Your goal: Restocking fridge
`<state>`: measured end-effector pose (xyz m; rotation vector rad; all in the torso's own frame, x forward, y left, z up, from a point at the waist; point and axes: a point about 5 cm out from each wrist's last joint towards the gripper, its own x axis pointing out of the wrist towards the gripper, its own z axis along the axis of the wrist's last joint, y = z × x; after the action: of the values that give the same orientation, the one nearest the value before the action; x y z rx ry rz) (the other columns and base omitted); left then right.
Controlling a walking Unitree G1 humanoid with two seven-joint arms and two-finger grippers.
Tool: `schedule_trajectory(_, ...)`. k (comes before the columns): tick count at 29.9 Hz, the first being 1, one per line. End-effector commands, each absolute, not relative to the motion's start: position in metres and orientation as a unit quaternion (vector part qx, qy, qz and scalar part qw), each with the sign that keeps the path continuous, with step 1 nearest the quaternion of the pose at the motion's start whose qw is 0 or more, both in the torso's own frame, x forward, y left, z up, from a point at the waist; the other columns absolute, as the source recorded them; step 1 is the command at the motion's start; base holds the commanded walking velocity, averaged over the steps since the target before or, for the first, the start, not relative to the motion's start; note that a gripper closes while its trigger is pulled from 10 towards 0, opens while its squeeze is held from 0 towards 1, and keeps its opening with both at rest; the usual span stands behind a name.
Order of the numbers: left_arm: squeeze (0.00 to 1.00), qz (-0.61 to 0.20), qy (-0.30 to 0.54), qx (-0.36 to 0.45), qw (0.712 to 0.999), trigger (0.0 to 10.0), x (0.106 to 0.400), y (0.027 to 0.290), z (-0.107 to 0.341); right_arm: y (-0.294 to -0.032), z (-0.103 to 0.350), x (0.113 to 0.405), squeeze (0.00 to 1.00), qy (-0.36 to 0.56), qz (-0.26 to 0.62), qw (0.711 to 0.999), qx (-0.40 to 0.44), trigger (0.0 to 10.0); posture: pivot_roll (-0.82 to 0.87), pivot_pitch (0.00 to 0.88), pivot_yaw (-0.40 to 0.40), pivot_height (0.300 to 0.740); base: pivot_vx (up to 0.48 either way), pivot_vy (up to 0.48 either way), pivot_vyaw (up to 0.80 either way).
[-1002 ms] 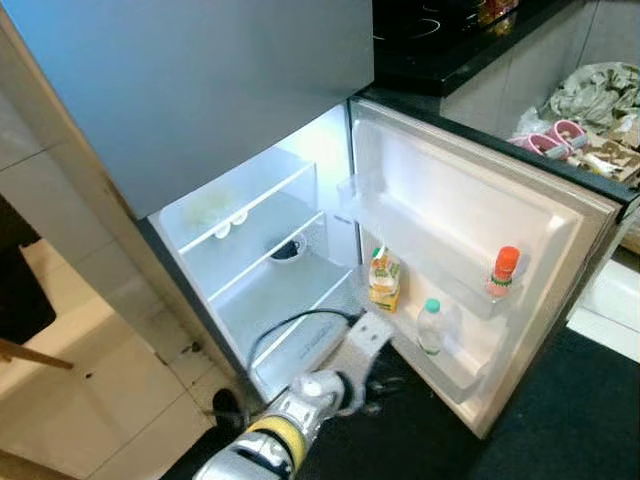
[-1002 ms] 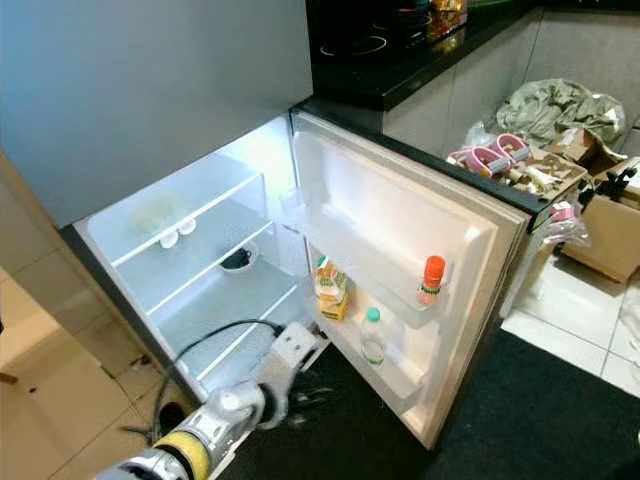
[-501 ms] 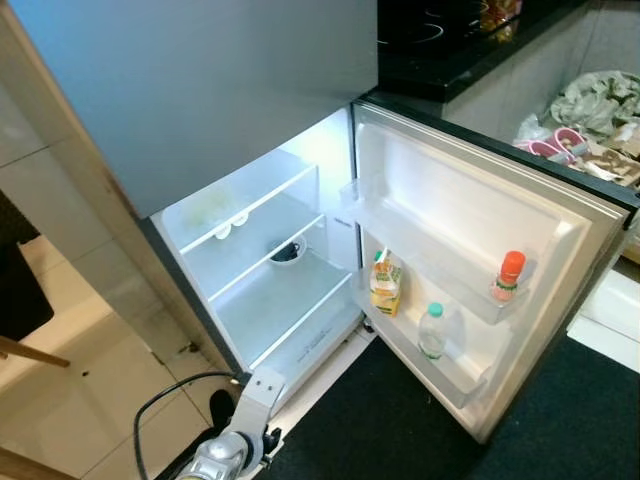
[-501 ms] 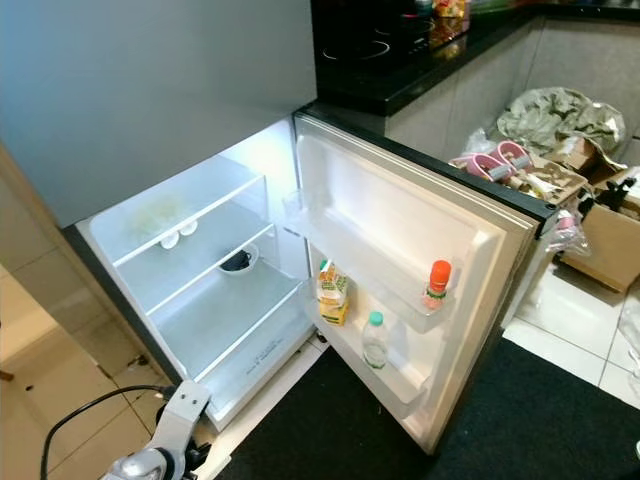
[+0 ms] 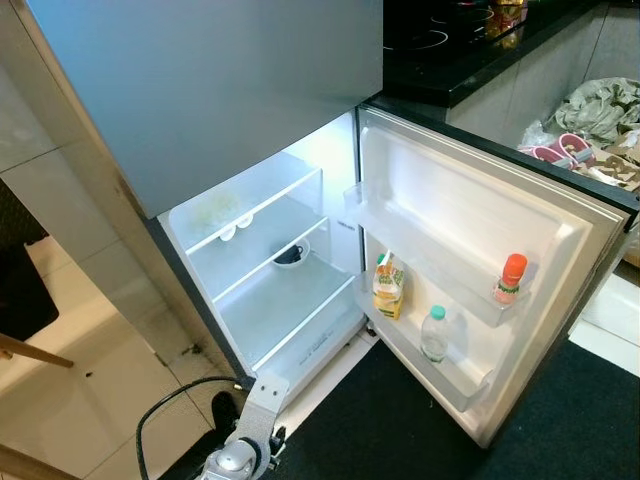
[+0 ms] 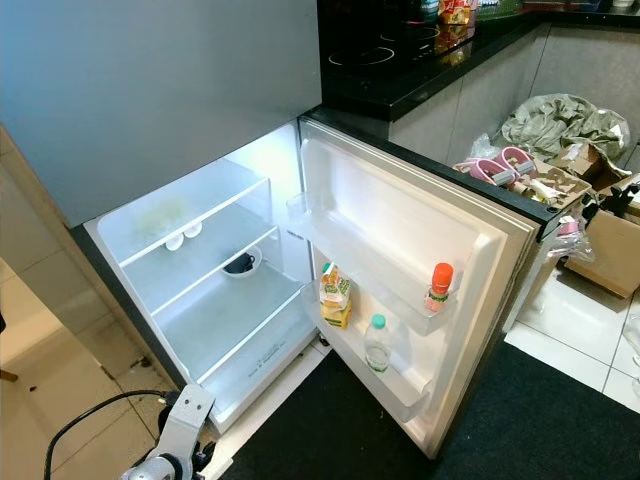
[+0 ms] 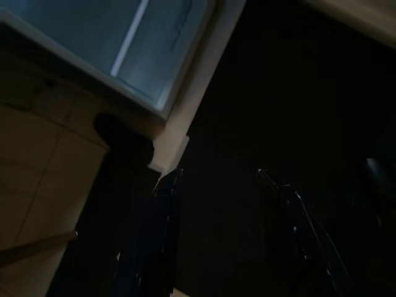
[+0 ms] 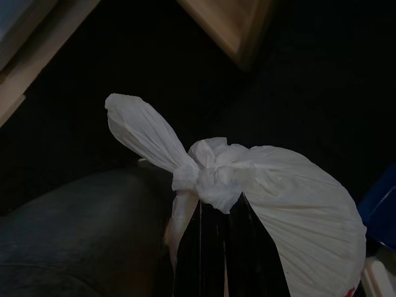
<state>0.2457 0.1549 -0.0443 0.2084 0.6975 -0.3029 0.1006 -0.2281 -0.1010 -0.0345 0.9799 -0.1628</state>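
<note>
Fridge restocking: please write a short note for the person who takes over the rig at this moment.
Left gripper: open, holding nothing, low above the dark mat before the fridge.
Right gripper: shut on the knot of a tied white bag.
Fridge door open. Door racks hold a juice carton, a clear bottle and an orange-capped bottle; a small bowl sits on the bottom shelf.
Left: the bag is not yet inside.

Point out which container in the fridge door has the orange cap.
The small bottle alone on the door's middle shelf. The clear bottle on the lower shelf has a green cap; the carton beside it has none.
</note>
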Motion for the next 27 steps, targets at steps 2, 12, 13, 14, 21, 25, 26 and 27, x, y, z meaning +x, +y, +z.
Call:
schedule_trajectory(2, 0.0, -0.141, 0.336, 0.095, 0.926, 10.0, 0.244, 0.154, -0.045, -0.224, -0.103, 0.097, 0.0, 0.475, -0.058, 0.877, -0.027, 10.0, -0.13, 0.063, 0.119, 0.726, 0.0, 0.0, 0.0)
schedule_trajectory(12, 0.0, -0.118, 0.333, 0.083, 0.932, 10.0, 0.241, 0.155, -0.047, -0.21, -0.07, 0.185, 0.0, 0.37, 0.061, 0.926, -0.049, 10.0, -0.13, 0.055, 0.087, 0.726, 0.0, 0.0, 0.0)
schedule_trajectory(13, 0.0, -0.118, 0.333, 0.083, 0.932, 10.0, 0.241, 0.155, -0.047, -0.21, -0.07, 0.185, 0.0, 0.37, 0.061, 0.926, -0.049, 10.0, -0.13, 0.055, 0.087, 0.726, 0.0, 0.0, 0.0)
schedule_trajectory(14, 0.0, -0.117, 0.334, 0.084, 0.932, 10.0, 0.241, 0.155, -0.047, -0.207, -0.065, 0.192, 0.0, 0.352, 0.078, 0.931, -0.053, 10.0, -0.13, 0.055, 0.087, 0.726, 0.0, 0.0, 0.0)
schedule_trajectory(21, 0.0, -0.116, 0.335, 0.085, 0.931, 10.0, 0.24, 0.155, -0.048, -0.186, -0.024, 0.237, 0.0, 0.228, 0.212, 0.944, -0.11, 10.0, -0.14, 0.051, 0.085, 0.726, 0.0, 0.0, 0.0)
schedule_trajectory(25, 0.0, -0.11, 0.337, 0.084, 0.931, 10.0, 0.241, 0.156, -0.048, -0.188, -0.025, 0.24, 0.0, 0.246, 0.212, 0.939, -0.114, 10.0, -0.14, 0.045, 0.08, 0.726, 0.0, 0.0, 0.0)
schedule_trajectory(26, 0.0, -0.109, 0.338, 0.084, 0.931, 10.0, 0.241, 0.156, -0.048, -0.19, -0.028, 0.238, 0.0, 0.258, 0.204, 0.938, -0.111, 10.0, -0.14, 0.045, 0.08, 0.726, 0.0, 0.0, 0.0)
schedule_trajectory(27, 0.0, -0.109, 0.338, 0.084, 0.931, 10.0, 0.241, 0.156, -0.048, -0.19, -0.028, 0.238, 0.0, 0.258, 0.204, 0.938, -0.111, 10.0, -0.14, 0.045, 0.08, 0.726, 0.0, 0.0, 0.0)
